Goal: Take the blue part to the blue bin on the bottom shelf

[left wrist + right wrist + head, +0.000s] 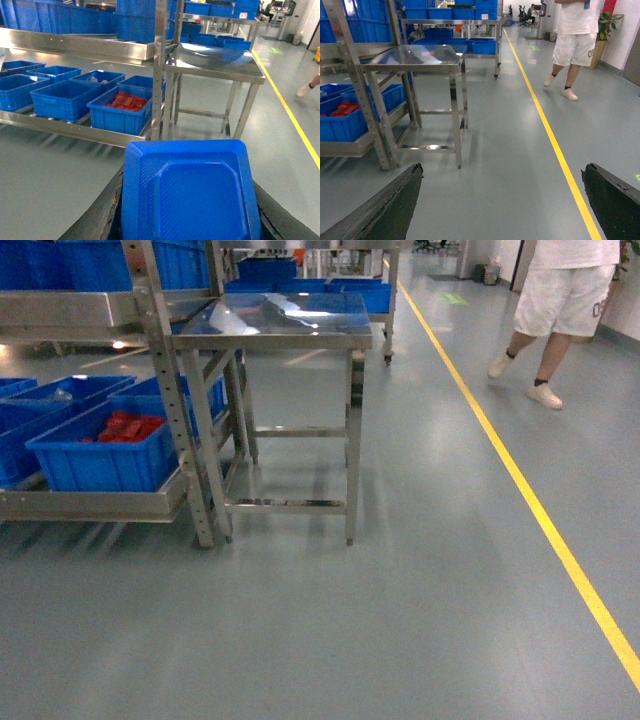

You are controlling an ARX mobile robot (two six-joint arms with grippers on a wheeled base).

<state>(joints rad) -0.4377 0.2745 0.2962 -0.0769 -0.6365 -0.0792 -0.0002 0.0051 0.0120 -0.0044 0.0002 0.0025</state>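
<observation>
In the left wrist view the blue part (pixel 190 190), a boxy dark-blue block with a recessed face, fills the space between the black fingers (pixel 100 215) of my left gripper (pixel 187 212), which is shut on it above the floor. Ahead and to the left, the bottom shelf (pixel 65 129) carries a row of blue crates; a blue bin (pixel 62 97) stands beside the crate holding red bags (pixel 125 102). My right gripper (pixel 502 170) hangs open over bare floor with nothing between its fingers. Neither gripper shows in the head view, where the shelf rail (pixel 90 505) is at the left.
A stainless-steel table (pixel 275 335) stands right of the rack post (pixel 175 390). A yellow floor line (pixel 540 510) runs along the right. A person in white shorts (pixel 560 300) walks at the back right. More blue crates (pixel 60 20) sit on the upper shelf.
</observation>
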